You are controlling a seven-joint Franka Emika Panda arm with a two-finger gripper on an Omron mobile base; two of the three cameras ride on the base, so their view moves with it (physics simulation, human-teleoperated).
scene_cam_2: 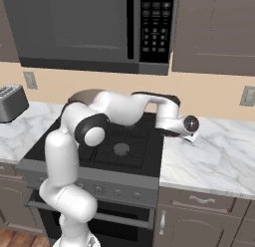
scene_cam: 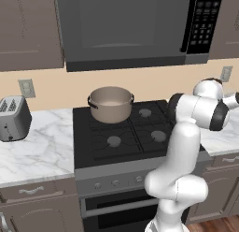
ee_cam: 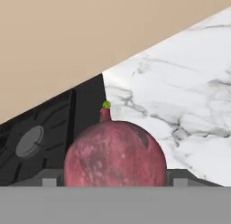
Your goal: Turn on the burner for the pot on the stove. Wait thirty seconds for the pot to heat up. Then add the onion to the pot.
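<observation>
gripper (ee_cam: 115,182) has its two fingertips flanking the onion (ee_cam: 115,153), one on each side, jaws wide and gripping it. onion is held up above the marble counter (ee_cam: 180,105) just beside the stove's (scene_cam: 121,133) right edge, so the arm reaches out sideways with it. pot (scene_cam: 111,104) waits on the stove's back left burner, where the onion presumably goes next.
</observation>
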